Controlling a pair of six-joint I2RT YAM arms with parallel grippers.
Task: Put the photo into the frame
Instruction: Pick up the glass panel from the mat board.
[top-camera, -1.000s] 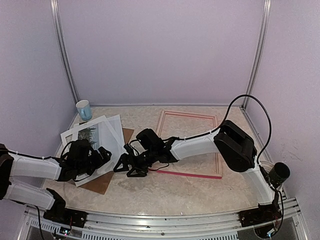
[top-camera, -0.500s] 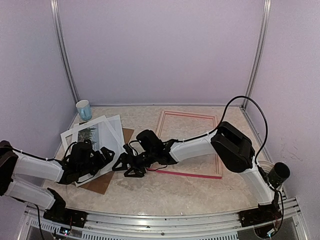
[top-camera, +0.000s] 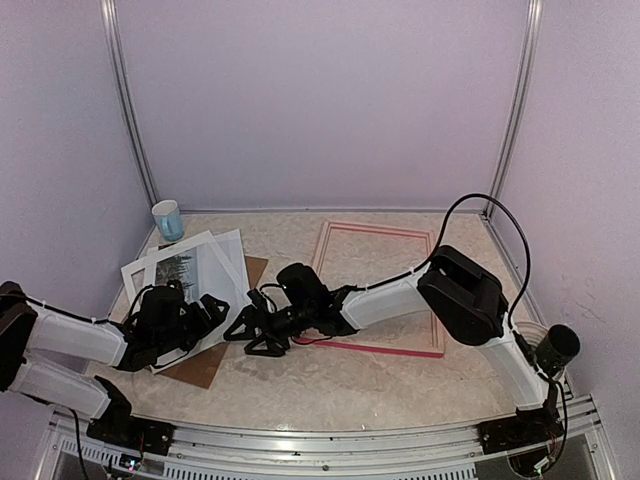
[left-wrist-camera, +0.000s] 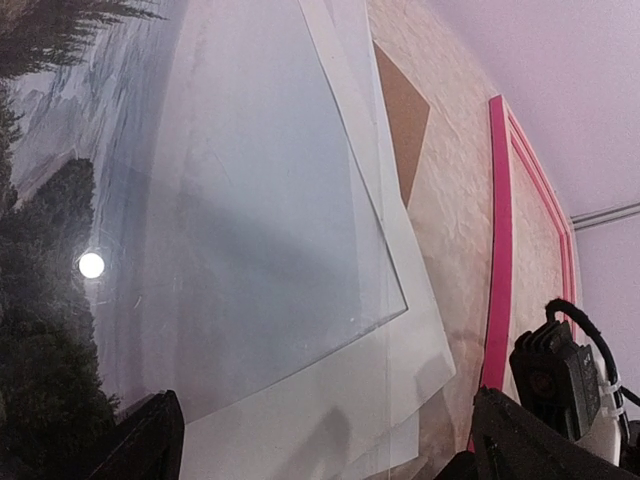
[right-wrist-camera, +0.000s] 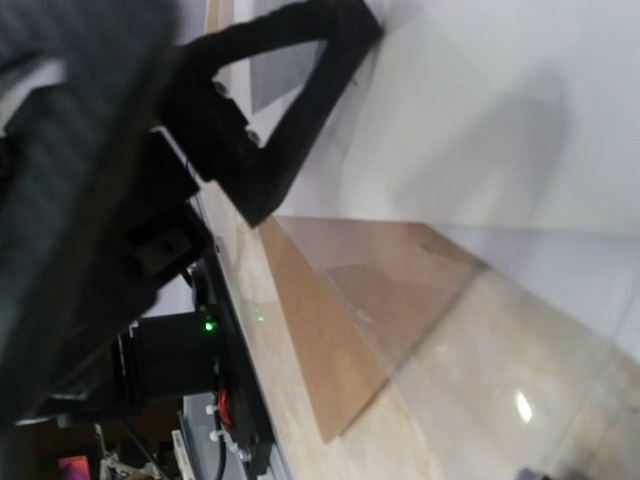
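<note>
Top view: a pale blue mug stands at the counter's ten o'clock, contents hidden. The tree-and-water paper photo lies at nine o'clock of the pink thin-railed rectangular frame. Left pincer and right pincer gape, empty. Left wrist: a clear sheet covers the photo. Right wrist: a brown board shows one corner.

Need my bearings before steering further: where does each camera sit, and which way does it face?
Top external: above, behind the bases, looking down; both arms, left gripper, right gripper show.
Left wrist: low over the photo, facing the frame; its fingertips show.
Right wrist: low, facing the backing board; one finger shows.
Shared: backing board, in all three.
</note>
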